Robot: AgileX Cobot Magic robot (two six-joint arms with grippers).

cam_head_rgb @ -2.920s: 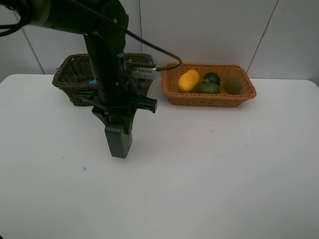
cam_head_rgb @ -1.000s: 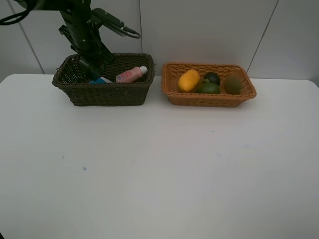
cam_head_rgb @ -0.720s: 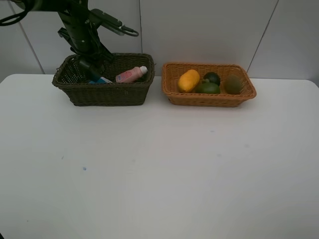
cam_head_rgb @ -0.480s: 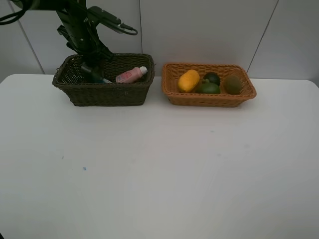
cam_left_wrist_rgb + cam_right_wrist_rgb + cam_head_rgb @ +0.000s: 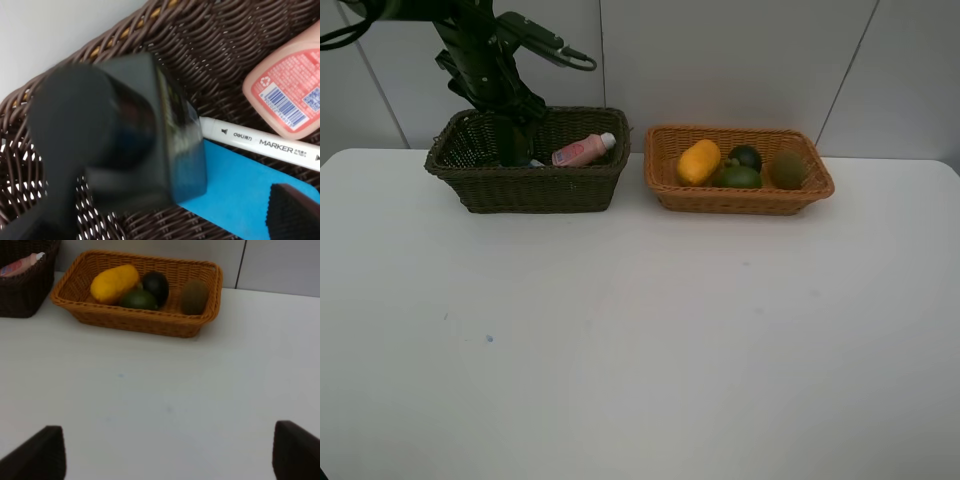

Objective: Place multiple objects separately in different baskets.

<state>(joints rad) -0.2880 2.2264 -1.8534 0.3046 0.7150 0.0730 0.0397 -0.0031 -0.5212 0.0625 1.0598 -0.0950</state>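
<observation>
Exterior high view: my left arm reaches down into the dark brown-green woven wicker basket (image 5: 480,185), a deep rectangular one near the table's far left corner, and my left gripper (image 5: 507,148) is sunk below its rim. Through my left wrist camera the glossy black pump bottle (image 5: 125,135) fills the view, blurred, its boxy body lying over a flat blue block (image 5: 240,192) on the basket's open-weave floor. One dark fingertip (image 5: 295,212) shows at the corner of that view, clear of the bottle; whether my left fingers are apart or together I cannot tell. Beside the bottle lies the slim white marker (image 5: 260,144) with black lettering, resting along the blue block's edge, and past it the smooth pink bottle with white cap (image 5: 583,150), label and barcode facing up.

Just beside that basket along the far edge sits the shallower light orange-tan wicker basket (image 5: 745,203). In it, from left to right, are the oblong yellow-orange mango (image 5: 699,161), the round green lime (image 5: 740,177) with the dark mangosteen (image 5: 746,155) behind it, and the fuzzy brown kiwi (image 5: 786,169).

My right gripper (image 5: 169,455) hovers over the bare white table (image 5: 650,350), both dark fingertips spread wide with nothing between them.
</observation>
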